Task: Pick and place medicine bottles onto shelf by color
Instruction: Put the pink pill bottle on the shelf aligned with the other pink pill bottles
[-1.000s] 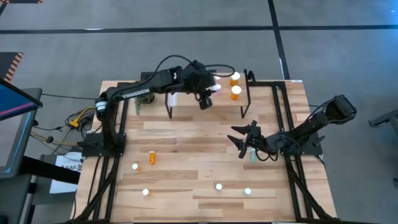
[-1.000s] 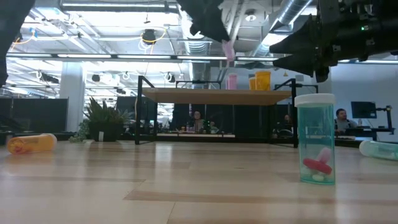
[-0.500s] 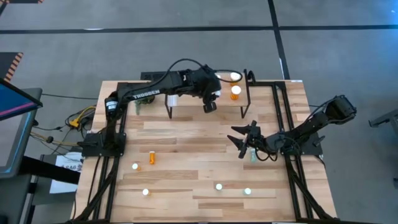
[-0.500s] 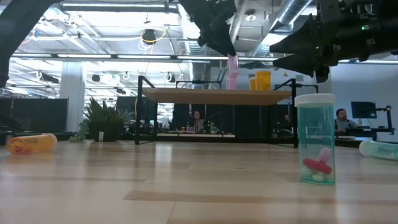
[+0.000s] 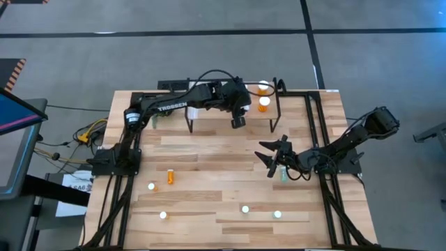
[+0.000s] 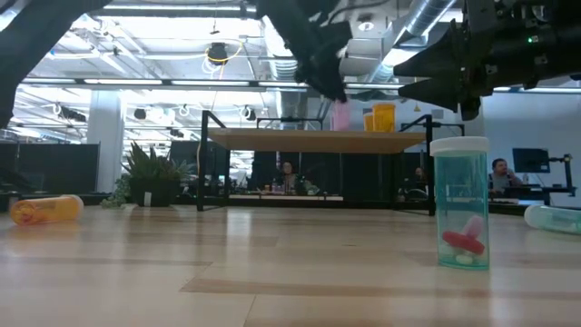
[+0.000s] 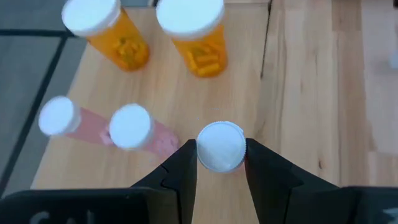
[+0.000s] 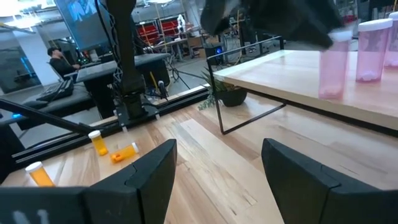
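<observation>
Your left tool [image 7: 221,163] hangs over the raised wooden shelf [image 5: 209,115] at the far side of the table [image 5: 209,150], its two dark fingers [image 7: 181,168] closed on a pink vial [image 7: 221,147] whose white cap sits squarely between them. In the left wrist view the held vial stands upright at the shelf surface, though you cannot tell whether its base touches the wood. Just beside it stand two more pink vials [image 7: 130,127], and past those, two larger orange bottles [image 7: 193,34] with white caps near the shelf's end. Your right tool [image 5: 274,157] waits well apart over the table's right half, fingers [image 8: 143,180] spread wide and holding nothing; a teal vial [image 5: 283,174] lies on its side on the table just beside it, and the low view shows that vial [image 6: 460,202] at the right edge. Elsewhere on the table you have an orange vial [image 5: 170,176] lying on its side at the left and four white-capped vials [image 5: 244,208] standing along the near edge.
</observation>
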Robot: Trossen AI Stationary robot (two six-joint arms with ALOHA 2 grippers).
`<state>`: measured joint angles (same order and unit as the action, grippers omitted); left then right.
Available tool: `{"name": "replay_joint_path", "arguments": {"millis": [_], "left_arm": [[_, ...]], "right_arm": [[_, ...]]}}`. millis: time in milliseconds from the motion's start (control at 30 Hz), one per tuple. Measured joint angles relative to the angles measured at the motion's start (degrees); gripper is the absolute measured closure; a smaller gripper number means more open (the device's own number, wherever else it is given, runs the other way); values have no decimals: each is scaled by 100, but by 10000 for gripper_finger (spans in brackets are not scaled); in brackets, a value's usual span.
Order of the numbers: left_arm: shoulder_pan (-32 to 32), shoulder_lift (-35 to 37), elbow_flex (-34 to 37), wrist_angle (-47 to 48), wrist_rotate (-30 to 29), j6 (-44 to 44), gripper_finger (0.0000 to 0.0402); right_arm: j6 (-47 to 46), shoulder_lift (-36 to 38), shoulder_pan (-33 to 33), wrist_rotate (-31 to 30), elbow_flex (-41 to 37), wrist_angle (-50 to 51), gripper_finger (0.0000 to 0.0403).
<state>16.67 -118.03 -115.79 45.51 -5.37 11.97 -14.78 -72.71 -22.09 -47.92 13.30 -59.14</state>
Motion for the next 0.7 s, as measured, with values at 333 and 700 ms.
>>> {"name": "replay_joint_path", "arguments": {"millis": [333,700], "left_arm": [[4,-94,-15,-156,-120,23,297],[4,-94,-15,-93,-249,92,297]], "right_arm": [[-19,0,-2,4,0,42,143],[-23,0,-2,4,0,42,143]]}}
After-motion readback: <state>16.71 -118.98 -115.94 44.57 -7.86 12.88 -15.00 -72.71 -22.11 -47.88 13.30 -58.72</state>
